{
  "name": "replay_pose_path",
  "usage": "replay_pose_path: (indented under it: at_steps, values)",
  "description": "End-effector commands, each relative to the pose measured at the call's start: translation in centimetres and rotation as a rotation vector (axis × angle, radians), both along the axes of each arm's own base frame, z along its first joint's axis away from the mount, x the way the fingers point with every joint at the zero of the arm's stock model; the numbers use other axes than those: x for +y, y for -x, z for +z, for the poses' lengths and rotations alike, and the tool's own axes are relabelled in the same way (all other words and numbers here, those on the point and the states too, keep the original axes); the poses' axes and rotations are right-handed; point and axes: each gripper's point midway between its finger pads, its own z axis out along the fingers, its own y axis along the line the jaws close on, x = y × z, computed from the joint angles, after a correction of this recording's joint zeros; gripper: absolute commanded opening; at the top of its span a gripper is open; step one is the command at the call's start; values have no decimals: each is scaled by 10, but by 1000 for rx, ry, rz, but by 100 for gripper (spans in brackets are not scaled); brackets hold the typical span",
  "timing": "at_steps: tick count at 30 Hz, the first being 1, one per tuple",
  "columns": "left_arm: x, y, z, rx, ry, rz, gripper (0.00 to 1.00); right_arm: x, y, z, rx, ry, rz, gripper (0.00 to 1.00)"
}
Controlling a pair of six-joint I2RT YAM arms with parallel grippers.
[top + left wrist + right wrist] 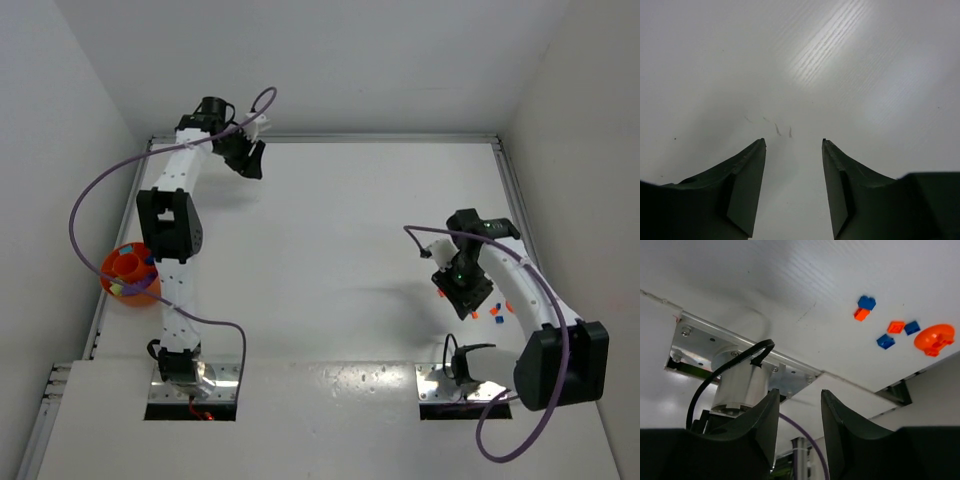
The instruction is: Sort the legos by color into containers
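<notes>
Several tiny blue and orange legos [885,341] lie loose on the white table, seen in the right wrist view at the upper right and from above as a small cluster [493,311] beside the right arm. My right gripper [799,391] hangs over the table just left of that cluster [465,290], open, with nothing between its fingers. The orange bowl [108,268] sits at the table's left edge beside the left arm and holds a few bricks. Far back on the left, my left gripper [248,160] stands open and empty [793,142] over bare table.
A small round orange piece [935,337] lies near the loose bricks, by the right gripper [438,293]. The right arm's base and its black cable [735,385] fill the wrist view's lower left. White walls enclose the table; a metal rail [515,200] runs along its edge.
</notes>
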Motion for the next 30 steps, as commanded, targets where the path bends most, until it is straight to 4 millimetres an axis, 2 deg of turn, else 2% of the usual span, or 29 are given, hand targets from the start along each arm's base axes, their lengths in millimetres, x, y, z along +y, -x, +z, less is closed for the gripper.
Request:
replay_pose_path:
  at_steps: [1,2,3,5,6,7,8,9,11,13,14,15,16,18,21,23,24,25,26,27,29,30]
  values:
    - [-10,-19,11,-59,16,21,57,-10,8,-3,37,51,-162,39]
    - [-9,-22,11,-70,8,27,61,-16,4,-4,41,64,-213,39]
    - [-6,-23,4,-61,-7,37,63,-19,-1,-3,32,62,-235,39]
    - [-3,-26,4,-73,-24,48,67,-31,-11,-1,23,76,-309,41]
    - [1,-29,-3,-69,-41,59,68,-33,-16,-5,45,79,-345,41]
    - [0,-32,-2,-84,-40,60,70,-37,-20,-5,54,80,-368,41]
    - [2,-34,-4,-88,-49,67,70,-46,-35,-2,15,76,-427,41]
    - [3,-39,-2,-107,-49,84,70,-50,-39,-7,52,80,-460,41]
    - [3,-38,-8,-90,-44,93,70,-65,-51,-6,52,78,-526,41]
    - [2,-41,-8,-95,-32,110,70,-70,-64,-5,70,39,-571,38]
    - [2,-43,-7,-104,-31,111,70,-74,-65,-14,132,12,-575,37]
    - [1,-42,-7,-93,-20,127,70,-69,-71,-16,146,-20,-579,37]
    - [1,-44,-6,-96,-14,135,70,-74,-80,-15,131,-32,-582,35]
    - [2,-45,-8,-85,-6,170,71,-76,-81,-23,164,-44,-583,34]
    - [2,-51,1,-104,16,214,71,-82,-81,-27,141,-45,-605,33]
    - [-1,-56,10,-125,44,228,75,-79,-74,-30,129,-55,-616,33]
    - [-2,-56,7,-115,54,242,76,-79,-72,-30,111,-54,-615,33]
    - [-3,-57,15,-116,77,267,78,-78,-69,-28,64,-52,-615,33]
    - [-4,-58,17,-118,86,277,79,-83,-65,-28,43,-30,-624,34]
    - [-4,-56,13,-102,92,287,81,-85,-59,-32,36,-18,-634,34]
    - [-4,-56,13,-92,97,309,84,-90,-59,-26,-4,-7,-647,34]
    - [-9,-53,8,-74,99,306,84,-90,-55,-26,-5,-7,-656,35]
